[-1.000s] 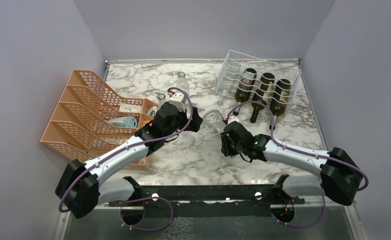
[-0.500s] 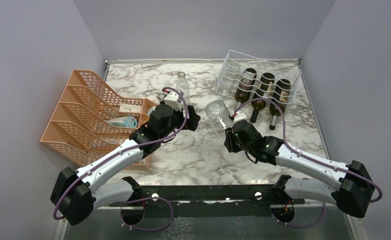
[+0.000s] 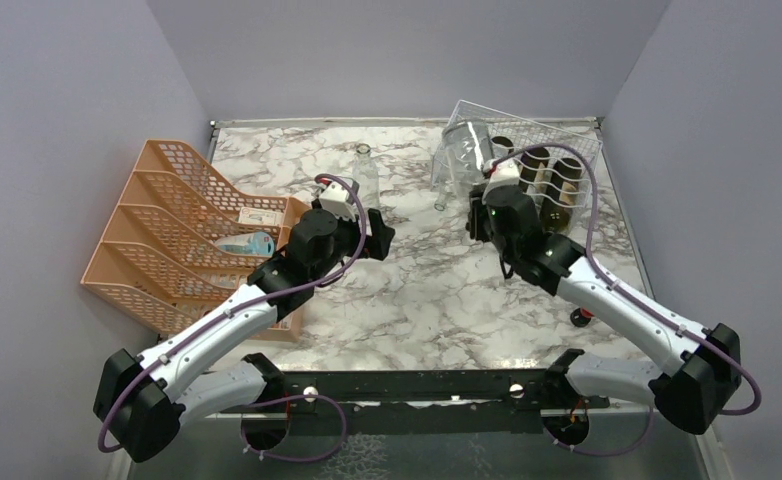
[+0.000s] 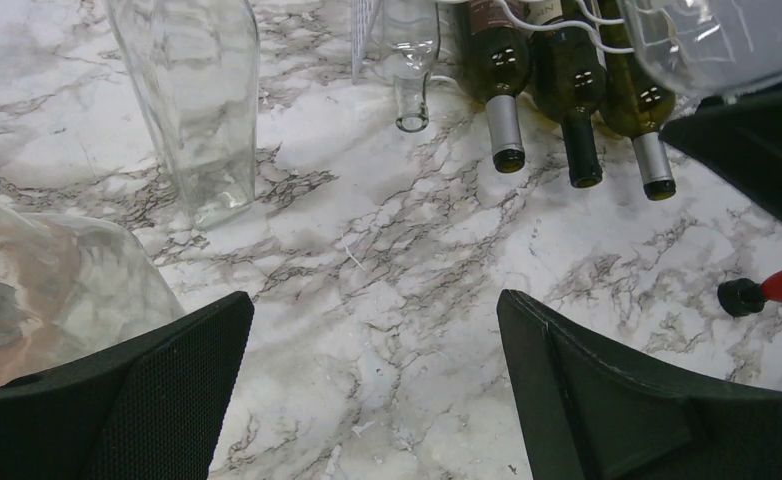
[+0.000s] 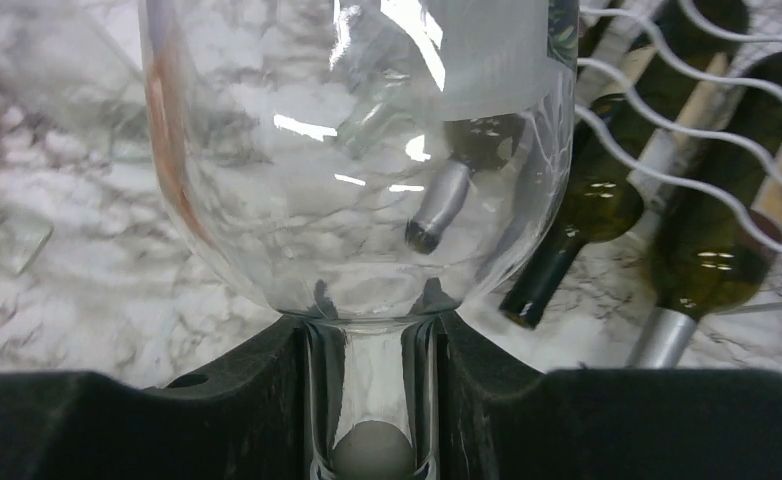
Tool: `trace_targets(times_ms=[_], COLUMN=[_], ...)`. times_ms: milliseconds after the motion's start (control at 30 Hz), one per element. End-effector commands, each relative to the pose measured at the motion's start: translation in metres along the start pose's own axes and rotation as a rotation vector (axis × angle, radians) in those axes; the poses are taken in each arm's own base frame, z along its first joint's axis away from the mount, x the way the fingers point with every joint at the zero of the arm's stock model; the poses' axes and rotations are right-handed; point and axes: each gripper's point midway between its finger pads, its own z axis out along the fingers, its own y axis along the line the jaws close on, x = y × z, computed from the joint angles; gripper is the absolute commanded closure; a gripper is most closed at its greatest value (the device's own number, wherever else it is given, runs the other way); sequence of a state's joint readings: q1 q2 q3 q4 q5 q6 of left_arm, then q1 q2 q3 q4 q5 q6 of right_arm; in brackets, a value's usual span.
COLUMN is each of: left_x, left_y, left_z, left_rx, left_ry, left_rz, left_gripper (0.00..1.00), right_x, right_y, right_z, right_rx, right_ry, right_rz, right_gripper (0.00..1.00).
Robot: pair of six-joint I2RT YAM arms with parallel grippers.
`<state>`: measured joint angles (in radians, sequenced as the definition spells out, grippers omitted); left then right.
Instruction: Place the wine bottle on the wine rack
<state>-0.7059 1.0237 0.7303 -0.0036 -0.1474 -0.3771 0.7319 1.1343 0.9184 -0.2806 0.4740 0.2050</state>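
**Top view, left to right.** An orange mesh organizer [image 3: 167, 225] stands at the left edge of the marble surface [image 3: 417, 300]. The left tool [image 3: 372, 237] hangs near mid-surface, with an upright clear bottle [image 3: 365, 168] behind it. The right tool [image 3: 482, 195] is raised at the near-left corner of the wine rack [image 3: 567, 140], which stands at the far right. Only this view shows the organizer and the whole rack.

**Left wrist view.** This view alone shows the left tool [image 4: 372, 320] spread wide with nothing between its fingers. It also shows the necks of three dark bottles [image 4: 577, 130] jutting from the rack, which the right arm covers from above. A small red-and-black piece [image 4: 767, 290] lies at the right.

**Right wrist view.** This view alone shows the grip. The right tool [image 5: 372, 390] pinches the neck of the wine bottle [image 5: 367, 170], with both fingers against the glass.

**The wine bottle.** It is clear, colourless and empty, with a pale label band on its body. It is held off the surface and tilted, with its base toward the rack's left end, beside the dark bottles lying in the wire cradles. Whether it touches the wire cannot be told.
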Motion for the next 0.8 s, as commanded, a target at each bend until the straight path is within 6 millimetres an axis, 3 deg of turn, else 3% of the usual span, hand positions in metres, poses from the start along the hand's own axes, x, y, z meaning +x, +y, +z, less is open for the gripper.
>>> trace_targets(times_ms=[0, 233, 433, 600, 767], left_x=[-0.035, -0.044, -0.045, -0.044, -0.044], left_y=[-0.007, -0.013, -0.016, -0.018, -0.019], left_z=[-0.012, -0.019, -0.021, -0.019, -0.018], left_rx=[0.016, 0.039, 0.057, 0.066, 0.071], left_ry=[-0.080, -0.089, -0.088, -0.079, -0.072], left_rz=[0.005, 0.022, 0.023, 0.024, 0.023], left_gripper=[0.01, 0.01, 0.01, 0.01, 0.01], right_x=[-0.101, -0.096, -0.082, -0.069, -0.067], right_y=[-0.052, -0.128, -0.174, -0.204, -0.221], right_z=[0.002, 0.020, 0.033, 0.048, 0.063], right_rx=[0.141, 0.334, 0.394, 0.428, 0.425], right_ry=[-0.261, -0.190, -0.130, -0.072, -0.041], right_rz=[0.202, 0.325, 0.392, 0.425, 0.418], right_gripper=[0.99, 0.99, 0.99, 0.99, 0.99])
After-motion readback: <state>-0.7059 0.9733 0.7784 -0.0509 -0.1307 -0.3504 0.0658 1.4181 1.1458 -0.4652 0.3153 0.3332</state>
